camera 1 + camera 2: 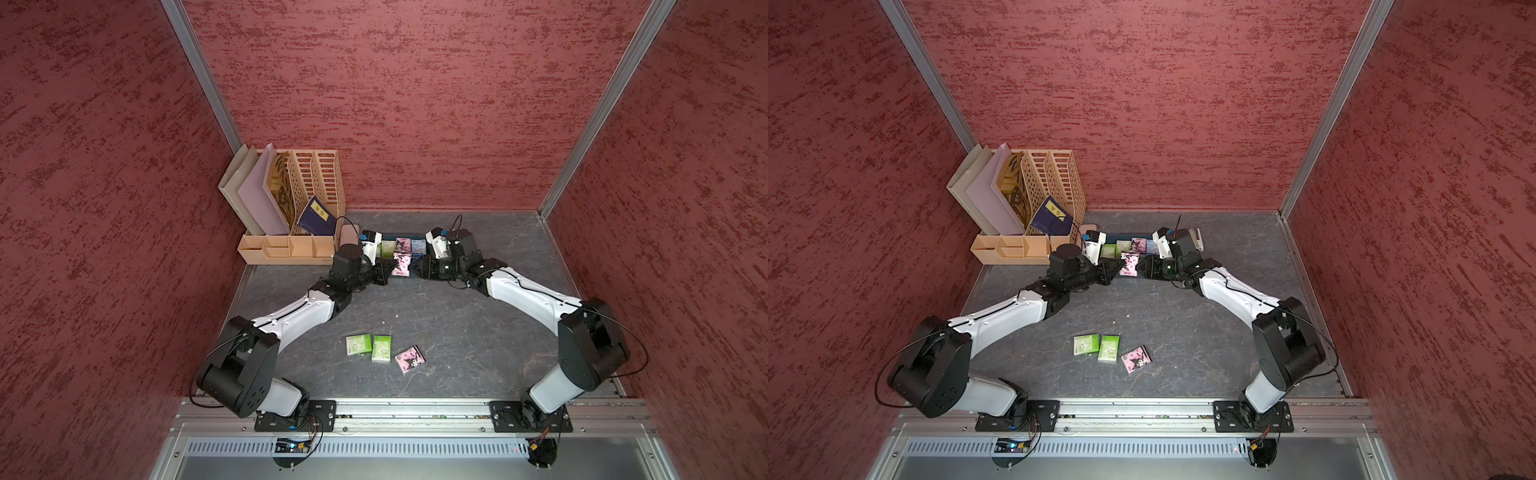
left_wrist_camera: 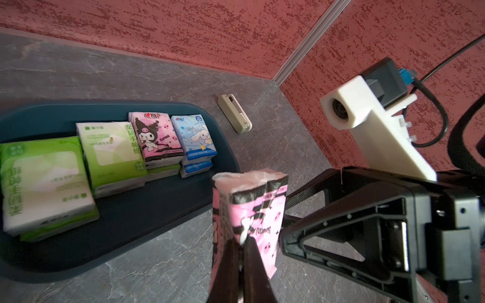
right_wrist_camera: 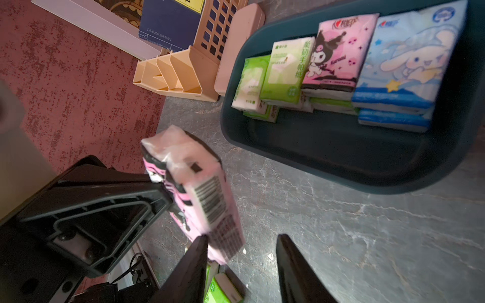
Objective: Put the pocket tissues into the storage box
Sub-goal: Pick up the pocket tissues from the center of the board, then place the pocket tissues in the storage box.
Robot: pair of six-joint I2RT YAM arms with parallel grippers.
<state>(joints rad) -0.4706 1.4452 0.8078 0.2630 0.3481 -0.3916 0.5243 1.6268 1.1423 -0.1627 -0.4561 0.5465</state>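
Glossy, crinkled plastic film is seen on the pocket tissues (image 2: 157, 136) inside the storage box (image 2: 147, 207), itself moulded in smooth matt plastic; the table (image 2: 275, 147) around the box is finished in matt, stone-veined grey

The storage box (image 2: 131, 210) seems cropped at one end.

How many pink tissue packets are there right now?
3 pink packets: one tops a stack in the storage box, one is pinched by the left gripper, one lies loose on the table. More may hide under the stacks.
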